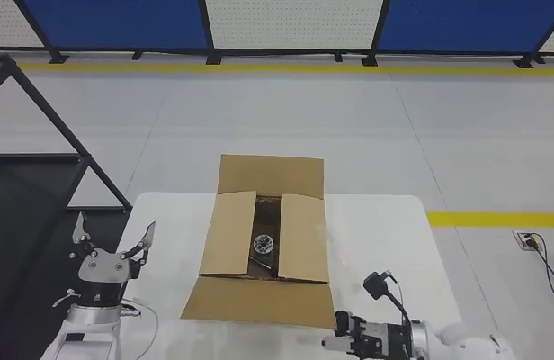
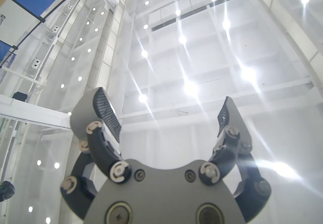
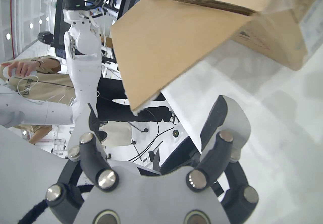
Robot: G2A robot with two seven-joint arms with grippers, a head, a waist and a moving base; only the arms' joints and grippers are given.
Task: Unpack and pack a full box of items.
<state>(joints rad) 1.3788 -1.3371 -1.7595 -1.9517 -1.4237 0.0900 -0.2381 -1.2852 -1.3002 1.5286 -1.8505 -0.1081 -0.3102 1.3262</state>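
**Top view.** Brown cardboard box (image 1: 259, 301) at frame centre, resting on a smooth white table (image 1: 385, 234) with rounded corners. Matte flat panels, straight creased edges. Far flap raised toward the upper part of the frame, near flap splayed out toward the lower edge, two long side flaps folded inward but not meeting. In the dark slot between them, a small round item (image 1: 263, 243) with a pale centre, kind not discernible, and just below it a thin dark rod-like item; rest of the contents hidden in shadow. Left gripper (image 1: 114, 229) at lower left, well apart from the box, fingers spread into a wide V, holding and touching nothing. Right gripper (image 1: 335, 344) at the lower edge, just beside the lower right corner of the near flap; finger spacing not readable here.

**Left wrist view.** Left gripper (image 2: 165, 109) in the lower half of the frame, against a pale ceiling dotted with round lights. Grey metal base plate, black curved links, bright rivets. Pads (image 2: 107, 111) dark with a fine dimpled texture. Jaws set wide apart, nothing between them.

**Right wrist view.** Box (image 3: 176, 33) across the upper centre and upper right, seen at a tilt from beside the table surface (image 3: 265, 99). Outspread flap with a fibrous edge and a frayed corner near frame centre. Right gripper (image 3: 154, 119) in the lower half, same black links and bright rivets. Fingers (image 3: 227, 119) pale-shelled with a dark inner face, spread well apart, gripping nothing; frayed flap corner close above the gap, contact not determinable.
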